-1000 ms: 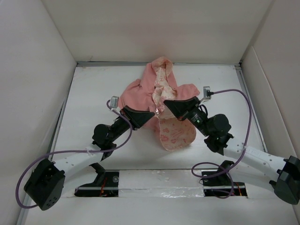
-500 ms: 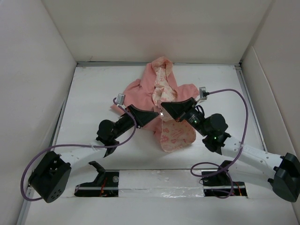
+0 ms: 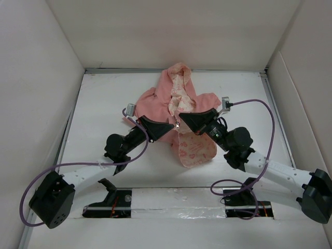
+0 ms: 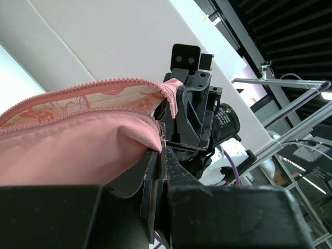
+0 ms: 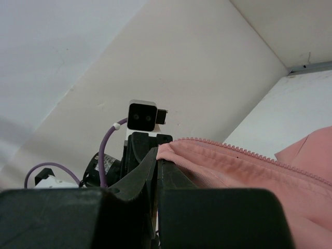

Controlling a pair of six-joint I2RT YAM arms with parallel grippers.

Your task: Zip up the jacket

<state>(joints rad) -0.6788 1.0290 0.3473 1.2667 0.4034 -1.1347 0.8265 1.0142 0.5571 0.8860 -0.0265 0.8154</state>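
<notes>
**Position.** The small salmon-pink soft-fabric hooded jacket [image 3: 155,101] lies open at the centre of the top view on the white table [image 3: 104,93], hood toward the upper edge. A cream lining flap printed in pink [image 3: 196,150] spills toward the lower centre.

**Hands.** The black two-finger left gripper [image 3: 170,126] and the black two-finger right gripper [image 3: 182,119] meet tip to tip at the middle of the frame, over the jacket's front opening. Each is pinched tight on a fold of the pink front edge. The left wrist view shows its jaws closed on fabric just below the pink zipper teeth [image 4: 93,85], with the right gripper directly opposite. A small metal piece hangs between the tips; it is probably the slider pull, but too small to confirm.

**Step (judgement).** This looks like the early alignment stage: the two front edges are being brought together, and the zipper is open with lining showing between the rows. Nothing is zipped yet.

**Next move calls for.** The two bottom ends need to be lined up, one held taut while the other seats into the slider. That means fine motion and little slack.

**Surroundings.** White enclosure walls [image 3: 41,78] stand on three sides. A purple cable [image 3: 259,101] loops at the right of the frame, clear of the cloth.

**In the way.** The limp fabric bunches, and the lining flap sits near the teeth and could snag.
</notes>
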